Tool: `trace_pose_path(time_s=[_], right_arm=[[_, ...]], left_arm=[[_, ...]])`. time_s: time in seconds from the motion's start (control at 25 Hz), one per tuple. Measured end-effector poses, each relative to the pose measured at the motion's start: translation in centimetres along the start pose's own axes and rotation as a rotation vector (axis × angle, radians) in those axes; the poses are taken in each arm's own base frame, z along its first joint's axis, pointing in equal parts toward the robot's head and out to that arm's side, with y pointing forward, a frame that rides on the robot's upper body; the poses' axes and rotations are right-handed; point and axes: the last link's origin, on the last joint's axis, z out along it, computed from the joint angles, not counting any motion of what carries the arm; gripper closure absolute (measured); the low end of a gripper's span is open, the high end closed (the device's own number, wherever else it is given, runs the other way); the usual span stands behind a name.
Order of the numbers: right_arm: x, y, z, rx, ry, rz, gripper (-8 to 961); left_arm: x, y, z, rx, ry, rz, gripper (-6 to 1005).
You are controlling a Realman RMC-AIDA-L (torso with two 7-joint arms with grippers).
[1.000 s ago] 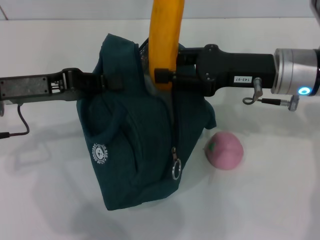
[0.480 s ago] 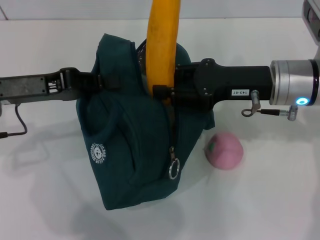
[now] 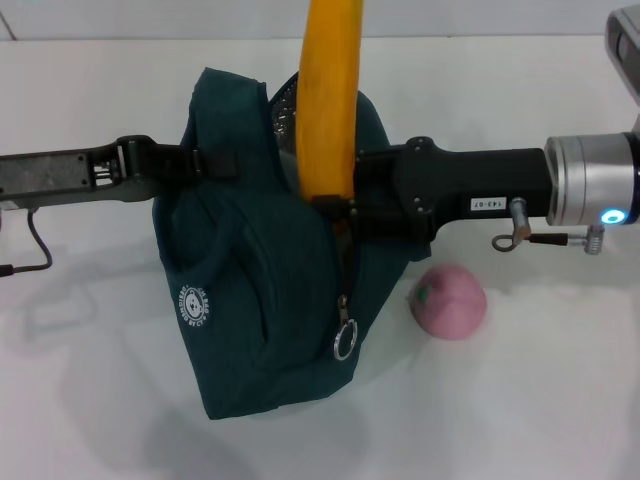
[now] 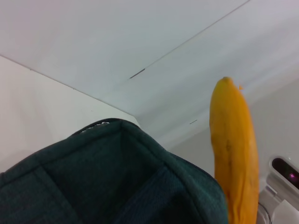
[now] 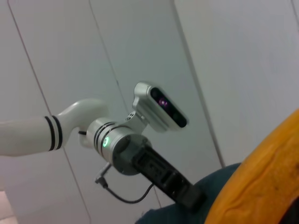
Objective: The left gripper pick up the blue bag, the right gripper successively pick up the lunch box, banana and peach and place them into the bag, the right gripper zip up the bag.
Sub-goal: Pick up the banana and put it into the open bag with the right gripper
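**Banana held upright over the open bag**

The bag (image 3: 270,290) stands on the white bench (image 3: 540,400), its top open and its dark teal cloth bulging toward the camera. A round white logo (image 3: 197,306) sits on its left face, and a zipper runs down the front edge to a metal pull ring (image 3: 346,343) hanging low.

The left pincer (image 3: 215,162) reaches in from the left side and is clenched on the bag's upper left rim, gripping the cloth there. Its black arm lies level above the bench, with a thin cable trailing off at the far left.

The right pincer (image 3: 335,205) comes in level from the right, just above the bag's mouth, and is grasping the banana (image 3: 330,100) near its lower end. The banana stands almost upright, its lower end at the opening and its upper part running out of the top of the head view. In the left wrist view the banana (image 4: 236,154) rises right beside the bag's (image 4: 112,182) rim.

The peach (image 3: 449,301) rests on the bench just to the right of the bag, below the right arm, with its green mark facing the bag. It touches neither pincer.

The lunch box cannot be made out.
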Motion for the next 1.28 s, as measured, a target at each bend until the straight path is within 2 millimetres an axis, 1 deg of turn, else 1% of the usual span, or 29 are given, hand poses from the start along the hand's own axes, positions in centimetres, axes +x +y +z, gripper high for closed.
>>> trace_pose_path(time_s=[0.28, 0.52, 0.8, 1.2, 1.28], right_arm=[[-0.07, -0.13, 0.16, 0.0, 0.026, 0.001, 381], [-0.24, 0.23, 0.26, -0.018, 0.065, -0.05, 366], [-0.27, 0.33, -0.03, -0.006, 0.069, -0.072, 348], [-0.36, 0.35, -0.25, -0.001, 0.077, -0.088, 238], [-0.23, 0.33, -0.25, -0.004, 0.094, -0.092, 238]], left_arm=[[-0.01, 0.0, 0.03, 0.0, 0.0, 0.0, 959], [0.03, 0.01, 0.01, 0.0, 0.0, 0.001, 959], [0.08, 0.04, 0.05, -0.001, -0.001, 0.002, 959], [0.24, 0.01, 0.11, 0.002, 0.004, 0.004, 959], [0.29, 0.0, 0.13, 0.004, 0.006, 0.004, 959]])
